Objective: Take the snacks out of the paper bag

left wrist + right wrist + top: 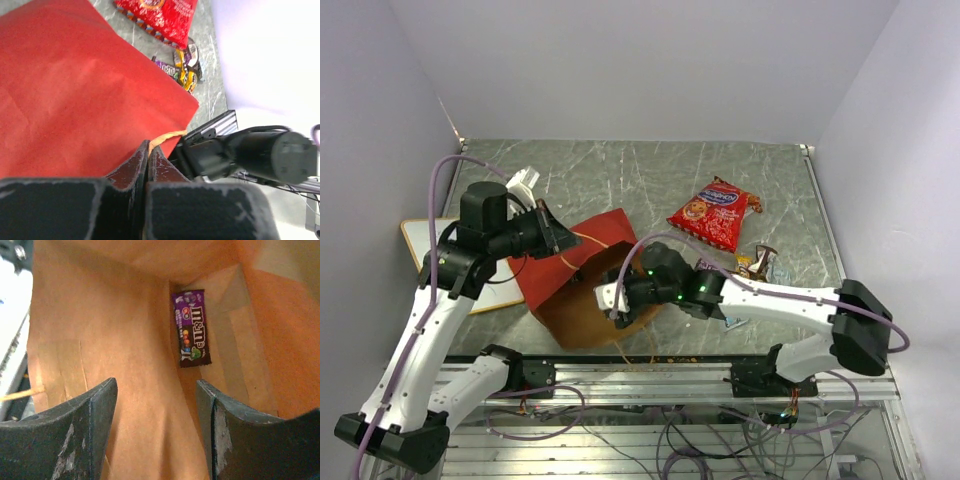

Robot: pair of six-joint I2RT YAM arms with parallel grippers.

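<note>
The left hand (148,152) is closed tight on the tan handle of the paper bag (582,245), which emerges from between its fingers. The right hand (155,387) sits inside the bag's mouth, fingers apart and holding nothing. 1 purple packet (192,327) lies ahead of it in the bag's inner fold, untouched. The red chip bag (712,213) and the small packets (757,263) lie on the surface (650,180) outside the bag. The packet count is unclear because the right arm covers part of them.
</note>
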